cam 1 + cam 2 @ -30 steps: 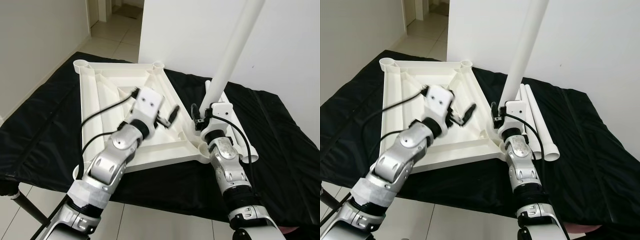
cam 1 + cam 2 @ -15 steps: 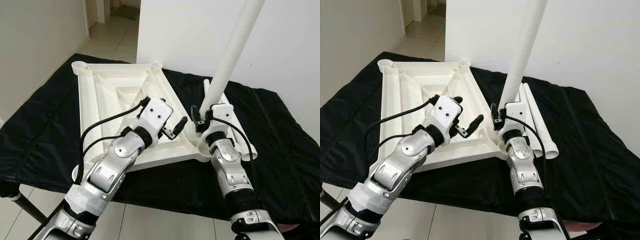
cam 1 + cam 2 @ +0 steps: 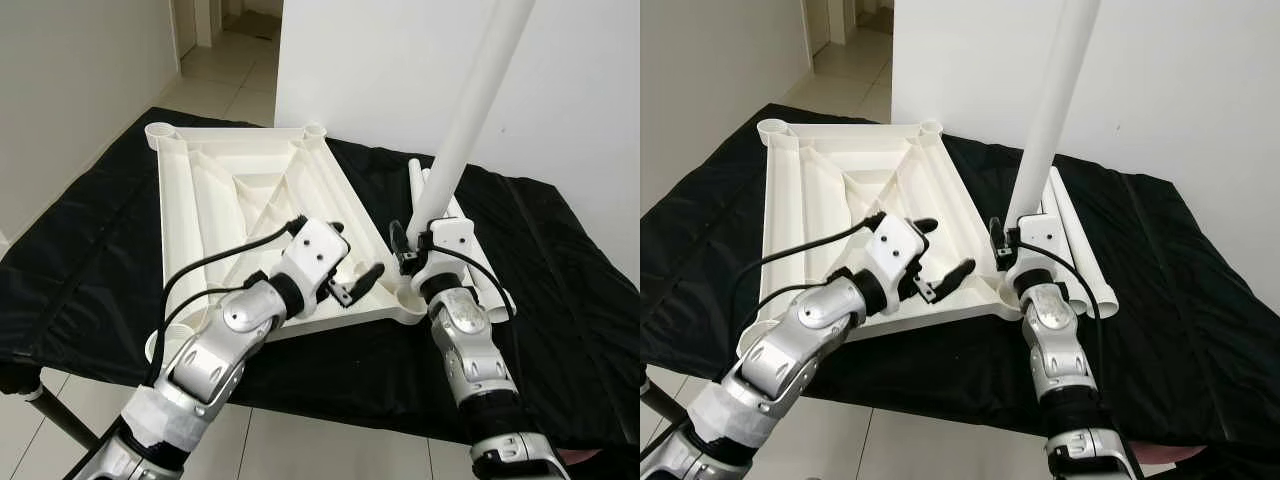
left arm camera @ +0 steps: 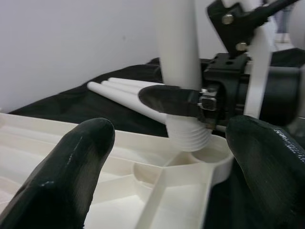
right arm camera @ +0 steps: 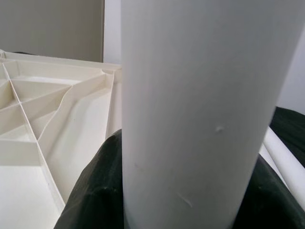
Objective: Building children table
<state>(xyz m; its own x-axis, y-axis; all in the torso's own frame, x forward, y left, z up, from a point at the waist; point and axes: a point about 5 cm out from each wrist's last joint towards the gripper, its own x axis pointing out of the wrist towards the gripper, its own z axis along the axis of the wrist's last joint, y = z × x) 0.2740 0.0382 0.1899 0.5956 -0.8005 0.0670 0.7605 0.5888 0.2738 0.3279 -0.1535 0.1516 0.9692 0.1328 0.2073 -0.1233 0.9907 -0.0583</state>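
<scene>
The white tabletop [image 3: 240, 190] lies upside down on the black cloth, ribs facing up. My right gripper [image 3: 416, 238] is shut on a long white table leg [image 3: 468, 110] and holds it nearly upright. The leg's threaded end [image 4: 188, 135] is at the near right corner socket [image 3: 411, 301]; I cannot tell whether it has entered. My left gripper [image 3: 352, 252] is open over the tabletop just left of that corner, nothing between its fingers [image 4: 81, 167]. In the right wrist view the leg [image 5: 200, 109] sits between the black fingers [image 5: 90, 191].
Spare white legs [image 3: 487, 275] lie on the cloth right of the tabletop, close to my right arm. The black-covered table [image 3: 560, 300] ends near my body. A white wall [image 3: 380, 70] stands behind; a tiled floor [image 3: 230, 60] shows at the far left.
My left gripper has moved from the middle of the tabletop toward me and to the right, up to the corner socket. The right gripper still holds the leg, shifted slightly.
</scene>
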